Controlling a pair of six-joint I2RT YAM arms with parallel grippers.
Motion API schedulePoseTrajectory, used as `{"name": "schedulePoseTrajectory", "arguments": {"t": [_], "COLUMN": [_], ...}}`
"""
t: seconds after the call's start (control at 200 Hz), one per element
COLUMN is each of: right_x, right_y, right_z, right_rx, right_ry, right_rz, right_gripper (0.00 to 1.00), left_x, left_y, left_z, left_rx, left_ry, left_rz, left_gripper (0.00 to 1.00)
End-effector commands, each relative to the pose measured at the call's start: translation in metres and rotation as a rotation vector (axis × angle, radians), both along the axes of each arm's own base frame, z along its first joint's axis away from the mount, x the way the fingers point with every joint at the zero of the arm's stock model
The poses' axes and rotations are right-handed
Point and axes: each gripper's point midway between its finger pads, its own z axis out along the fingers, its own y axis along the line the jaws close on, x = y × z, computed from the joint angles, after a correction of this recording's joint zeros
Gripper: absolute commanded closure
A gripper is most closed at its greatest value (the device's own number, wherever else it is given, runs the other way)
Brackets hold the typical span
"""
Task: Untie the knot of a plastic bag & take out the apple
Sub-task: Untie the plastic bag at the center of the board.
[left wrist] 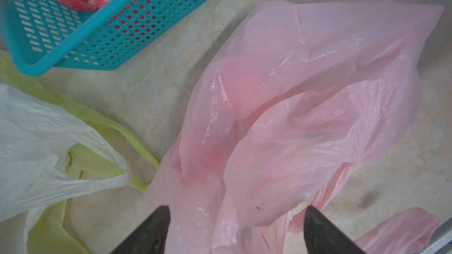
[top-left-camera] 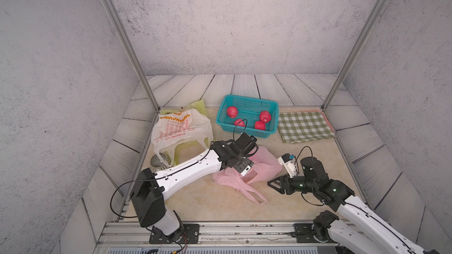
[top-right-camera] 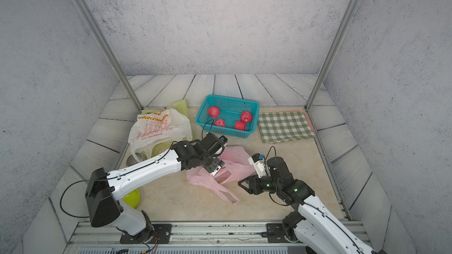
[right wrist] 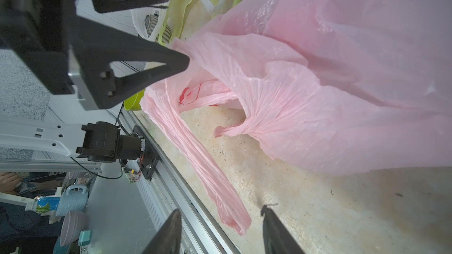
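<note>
Two end effectors, both empty: left end effector [left wrist: 236, 210] spread above pink bag [top-left-camera: 264, 164], right end effector [right wrist: 221, 210] half-spread beside its loose handle [right wrist: 215, 179]. Bag lies on surface [top-left-camera: 220, 206], btw arms. Film judged thin, limp, slippery; apple [left wrist: 237, 81] dimly seen inside, prob. firm, best gripped thru mouth.

I see a see-through light pink bag [top-left-camera: 264, 164] with a small red mark on it. The basket [top-left-camera: 266, 133] is blue-green, with a grid of little holes. The apples [top-left-camera: 231, 111] in it are red. The cloth [top-left-camera: 304, 125] has green and white squares. The white bag [top-left-camera: 178, 125] has red and orange print, and the yellow-green bag [top-left-camera: 199, 106] is plain. The table [top-left-camera: 210, 206] is cream with pale blotches. My left arm [top-left-camera: 190, 169] and right arm [top-left-camera: 367, 216] are white with black joints.
</note>
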Motion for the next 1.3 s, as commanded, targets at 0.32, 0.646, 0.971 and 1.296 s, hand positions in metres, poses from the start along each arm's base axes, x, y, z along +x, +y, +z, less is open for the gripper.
{"name": "schedulePoseTrajectory", "arguments": {"t": [0.32,0.646,0.971,1.296], "right_x": [0.0,0.004,0.028,0.03], "right_y": [-0.005,-0.005,0.01,0.017], "right_z": [0.007,0.012,0.026,0.044], "right_rx": [-0.008,-0.002,0.104,0.21], "right_ry": [-0.039,-0.053,-0.075,-0.118], "right_rz": [-0.02,-0.03,-0.093,-0.089], "right_gripper": [0.48,0.49,0.34,0.34], "left_x": [0.001,0.033,0.008,0.0], "left_y": [0.005,0.006,-0.002,0.007], "left_z": [-0.023,0.075,0.08,0.082], "left_rx": [-0.02,-0.07,-0.177,-0.223], "left_ry": [0.241,0.028,0.122,0.093], "left_rz": [-0.002,-0.06,-0.118,-0.104], "left_gripper": [1.0,1.0,1.0,1.0]}}
